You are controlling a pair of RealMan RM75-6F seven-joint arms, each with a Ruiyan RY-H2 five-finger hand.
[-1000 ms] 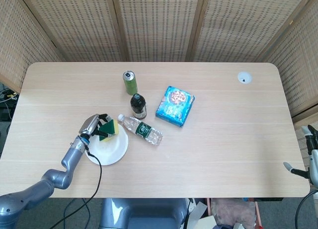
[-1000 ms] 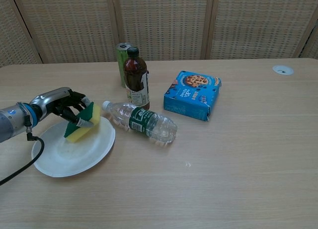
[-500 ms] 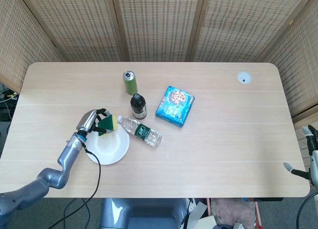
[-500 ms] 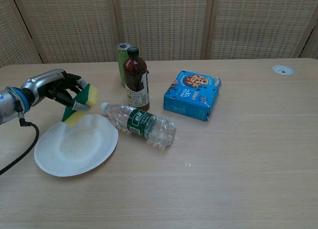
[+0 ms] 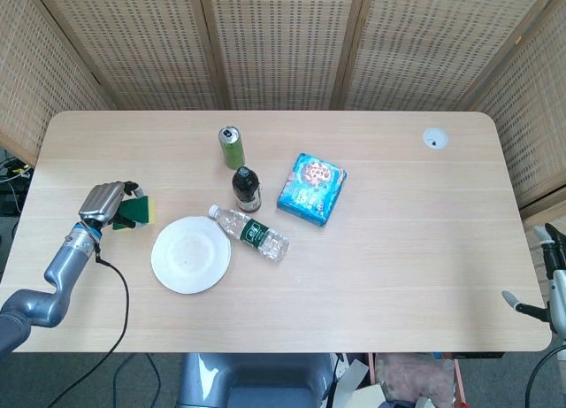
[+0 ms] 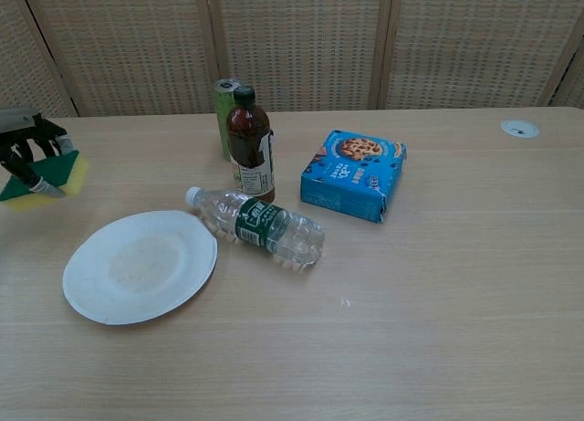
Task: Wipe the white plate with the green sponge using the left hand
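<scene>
Head view: left hand grips sponge at plate's 10 o'clock, apart from it. Right hand: open, empty. Bottle and box labels illegible.

A pale wood-grain bench with rounded corners is seen, with a round white grommet set near its far corner. Woven wicker screen panels in wooden frames are stood behind it. Even, soft lighting is cast throughout.
</scene>
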